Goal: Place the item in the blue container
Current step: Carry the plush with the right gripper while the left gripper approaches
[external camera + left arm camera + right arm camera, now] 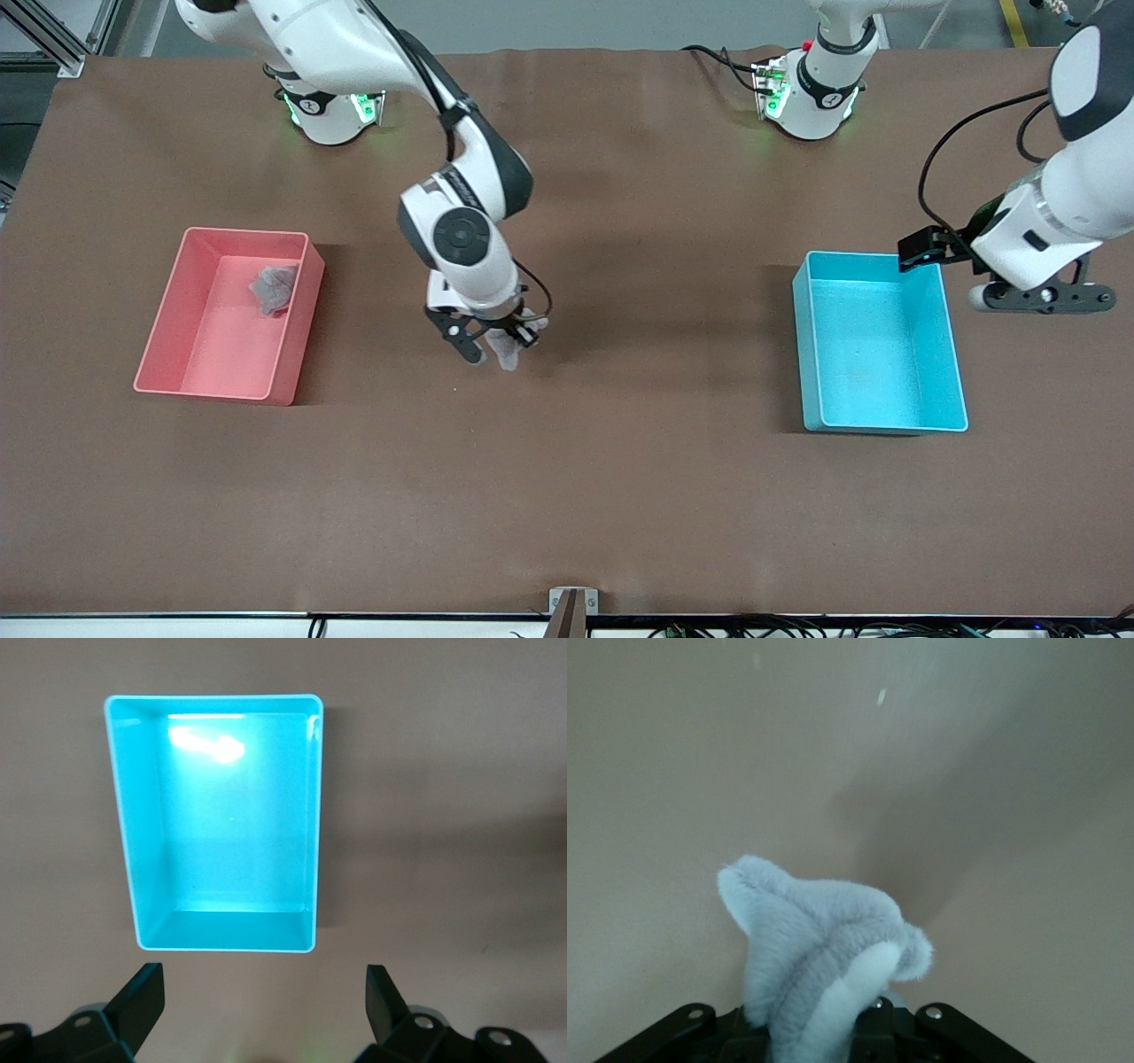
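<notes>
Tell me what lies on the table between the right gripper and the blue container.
Nothing: in the front view, only bare brown table runs from the right gripper, shut on a grey plush toy, to the blue container.

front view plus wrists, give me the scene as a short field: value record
right gripper: shut on grey plush toy, over the bare table between the two bins
left gripper: open, holds nothing, moves high up beside the blue container
blue container: nothing in it, toward the left arm's end
pink bin: toward the right arm's end, holds a grey plush
task state: toy not yet in blue container
</notes>
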